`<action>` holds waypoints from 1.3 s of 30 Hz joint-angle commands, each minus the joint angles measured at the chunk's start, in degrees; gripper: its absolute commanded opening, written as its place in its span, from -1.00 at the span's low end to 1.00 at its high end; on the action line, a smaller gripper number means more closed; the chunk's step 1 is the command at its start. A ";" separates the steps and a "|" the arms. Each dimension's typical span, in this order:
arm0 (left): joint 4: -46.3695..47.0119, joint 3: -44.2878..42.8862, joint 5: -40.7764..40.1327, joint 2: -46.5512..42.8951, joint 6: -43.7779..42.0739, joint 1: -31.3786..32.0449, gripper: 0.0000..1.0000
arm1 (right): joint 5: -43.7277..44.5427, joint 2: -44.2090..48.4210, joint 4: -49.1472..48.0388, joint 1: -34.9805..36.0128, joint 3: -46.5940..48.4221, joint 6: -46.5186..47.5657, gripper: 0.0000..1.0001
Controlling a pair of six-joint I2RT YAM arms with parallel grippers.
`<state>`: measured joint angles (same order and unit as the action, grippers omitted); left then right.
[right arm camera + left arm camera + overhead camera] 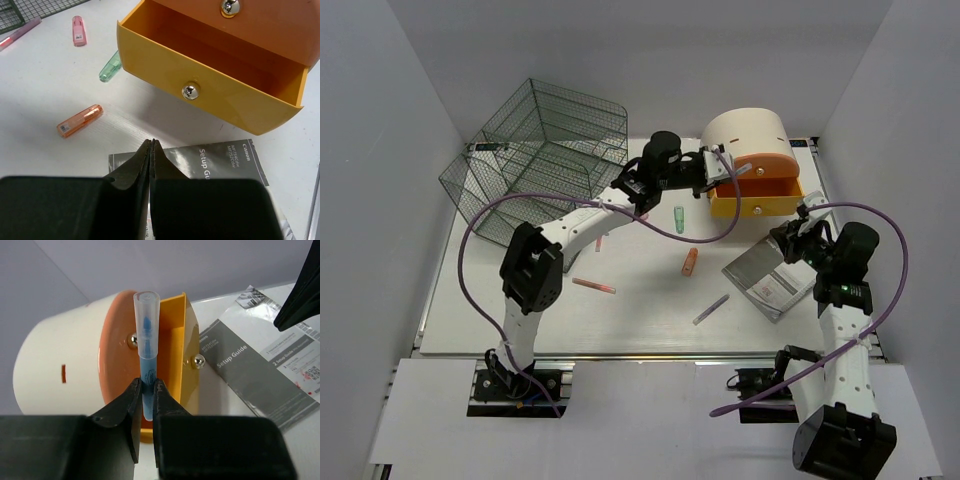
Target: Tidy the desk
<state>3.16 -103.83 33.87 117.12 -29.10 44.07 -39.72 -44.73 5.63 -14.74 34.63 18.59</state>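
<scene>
**Spotter:** Where does it stand?

**Operator:** My left gripper [145,390] is clamped low on the barrel of a blue pen [146,340], with the clear cap pointing away from the wrist. It hangs at the far right of the desk [620,320], right by the open yellow drawer [760,200] of the cream drawer box [745,135].

**Spotter:** Is it over the hollow?

**Operator:** I think so, but the wrist view flattens depth. The pen may be above the drawer's wall rather than its inside, so I check the top view before letting go.

**Spotter:** How do you release it?

**Operator:** I turn the pen along the drawer's long side and lower it inside the walls. Then I part the fingers only slightly so it settles rather than bounces. Laid crosswise, I judge it could prop on the rim.

**Spotter:** And the right arm?

**Operator:** My right gripper [151,150] has its fingers pressed together with nothing between them. It hovers over the grey setup booklet [220,160], just near of the drawer. That is close, so I plan to take the left arm out upward, not towards it.

**Spotter:** What remains?

**Operator:** A green highlighter [679,219], an orange highlighter [690,261], a red pen [593,286] and a purple pen [711,309] lie loose mid-desk.
</scene>
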 commanded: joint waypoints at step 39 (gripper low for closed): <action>20.65 10.71 -7.59 -8.00 14.20 1.19 -0.33 | -34.08 -0.53 24.24 -3.64 -1.85 38.81 -0.32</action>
<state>18.87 -98.08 26.70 121.12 -23.24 45.12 -61.21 -43.86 12.67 -19.84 32.91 35.53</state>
